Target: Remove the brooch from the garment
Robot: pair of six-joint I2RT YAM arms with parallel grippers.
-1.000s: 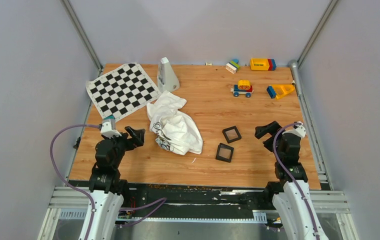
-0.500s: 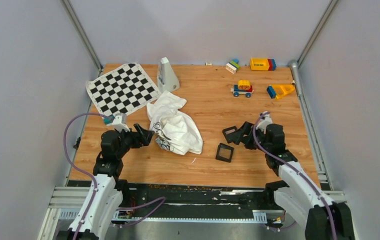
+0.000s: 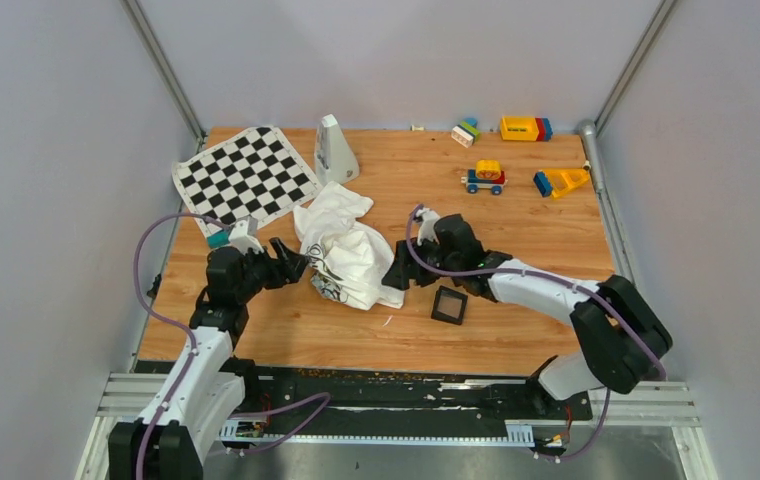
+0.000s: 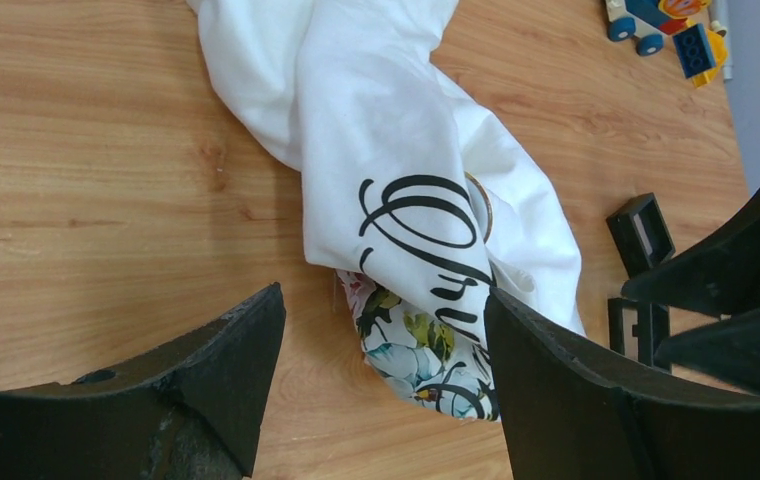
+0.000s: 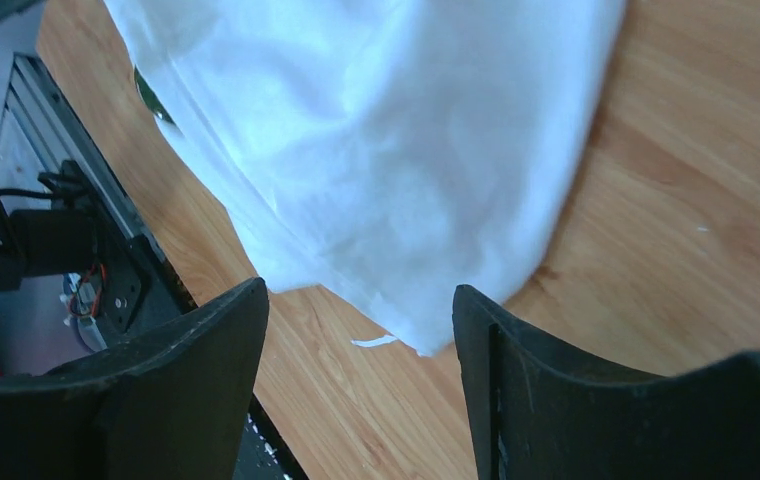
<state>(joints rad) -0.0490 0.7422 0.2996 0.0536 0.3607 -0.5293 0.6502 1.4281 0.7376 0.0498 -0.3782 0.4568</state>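
**Both claws open at the garment; brooch not removed**

Garment: white, crumpled, lying on the wooden surface near its middle, with black lettering and a floral print at its near-left end.

Brooch: only a thin ring edge shows in the left wrist view, on the cloth just beside the lettering. It cannot be made out in the top view.

Left claw: jaws spread wide, pointed at the printed end, gripping nothing.

Right claw: jaws spread wide, the garment's right corner lying between the fingers. Contact cannot be confirmed.

Black square frame: on the surface, just beside the right arm.
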